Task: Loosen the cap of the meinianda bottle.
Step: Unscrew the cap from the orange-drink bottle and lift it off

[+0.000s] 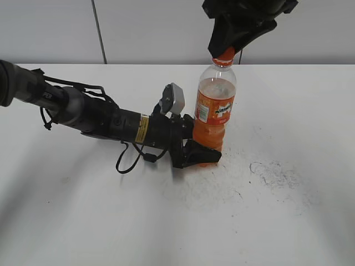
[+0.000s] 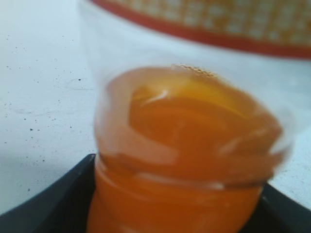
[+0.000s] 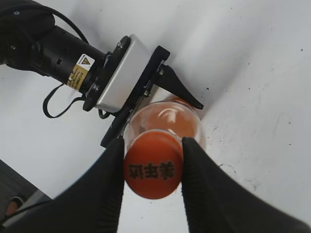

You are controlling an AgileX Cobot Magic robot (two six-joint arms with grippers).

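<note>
The meinianda bottle [image 1: 215, 105] stands upright on the white table, holding orange drink and wearing an orange label. My left gripper [image 1: 201, 154] is shut on the bottle's lower body; the left wrist view shows the bottle [image 2: 184, 160] filling the frame between the black fingers. My right gripper [image 1: 224, 52] comes down from above and is shut on the orange cap [image 1: 224, 58]. In the right wrist view the cap [image 3: 153, 164], with dark characters on top, sits between the two black fingers [image 3: 151, 167], which touch its sides.
The white table [image 1: 277, 210] has dark scuff marks right of the bottle [image 1: 274, 174]. The left arm [image 1: 83, 111] lies low across the table's left half with a loose black cable [image 1: 130, 160]. A pale wall stands behind.
</note>
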